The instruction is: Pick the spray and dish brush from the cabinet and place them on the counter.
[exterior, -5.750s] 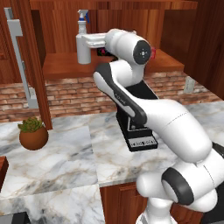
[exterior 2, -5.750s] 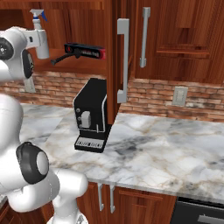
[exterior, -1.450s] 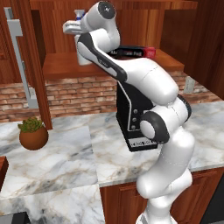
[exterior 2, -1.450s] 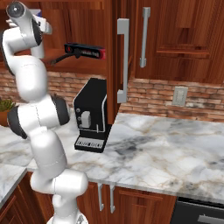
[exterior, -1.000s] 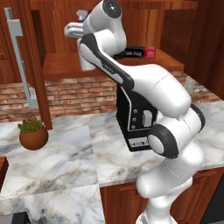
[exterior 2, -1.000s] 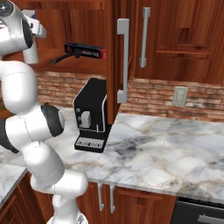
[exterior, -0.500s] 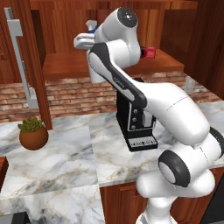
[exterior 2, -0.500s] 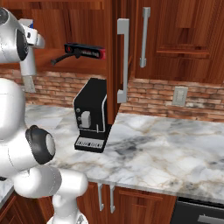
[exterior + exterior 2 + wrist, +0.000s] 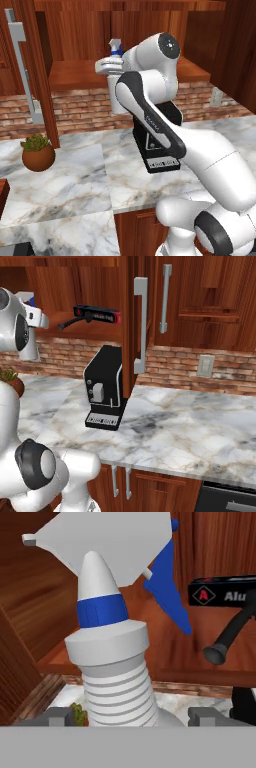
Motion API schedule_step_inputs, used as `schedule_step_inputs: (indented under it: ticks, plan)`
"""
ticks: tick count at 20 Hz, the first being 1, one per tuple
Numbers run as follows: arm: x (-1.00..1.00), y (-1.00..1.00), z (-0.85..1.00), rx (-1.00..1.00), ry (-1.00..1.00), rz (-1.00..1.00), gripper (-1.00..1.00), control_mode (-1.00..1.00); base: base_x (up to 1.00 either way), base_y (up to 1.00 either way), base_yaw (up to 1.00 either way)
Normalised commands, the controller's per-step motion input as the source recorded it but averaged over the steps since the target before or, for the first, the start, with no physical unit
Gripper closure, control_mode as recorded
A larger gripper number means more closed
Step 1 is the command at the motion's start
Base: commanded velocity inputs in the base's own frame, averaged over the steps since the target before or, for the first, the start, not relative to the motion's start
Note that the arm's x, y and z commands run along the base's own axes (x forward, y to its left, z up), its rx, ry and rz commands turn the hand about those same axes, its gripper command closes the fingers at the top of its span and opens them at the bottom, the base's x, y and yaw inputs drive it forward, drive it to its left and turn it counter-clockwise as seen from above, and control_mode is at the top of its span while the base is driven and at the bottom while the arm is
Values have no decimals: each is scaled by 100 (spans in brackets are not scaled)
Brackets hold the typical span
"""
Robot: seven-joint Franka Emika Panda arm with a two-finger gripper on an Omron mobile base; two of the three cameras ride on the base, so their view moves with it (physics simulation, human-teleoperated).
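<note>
- Pale grey-white, the spray (image 9: pixel 116 87) is riding in our gripper (image 9: pixel 132 714), jaws spread wide around its ribbed neck, hanging in front of the cabinet (image 9: pixel 145 40) and above the counter (image 9: pixel 75 170).
- Compared with a second ago, we are swinging it down and out from the shelf level, so the first item appears to be clear of the cabinet and heading for the marble.
- Black and slim, the dish brush (image 9: pixel 70 323) is waiting on the shelf beside a black-and-red box (image 9: pixel 97 313), above the coffee machine (image 9: pixel 104 387).
</note>
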Motion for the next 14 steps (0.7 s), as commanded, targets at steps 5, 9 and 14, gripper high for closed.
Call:
schedule_step_inputs:
  ticks: [5,9,14]
  plan:
    - [-60,-6,-20,6,0,4,100,-100,0,0,0]
    - [-56,-13,-22,6,0,4,100,-100,0,0,0]
    - [-44,-11,-28,5,0,4,100,-100,0,0,0]
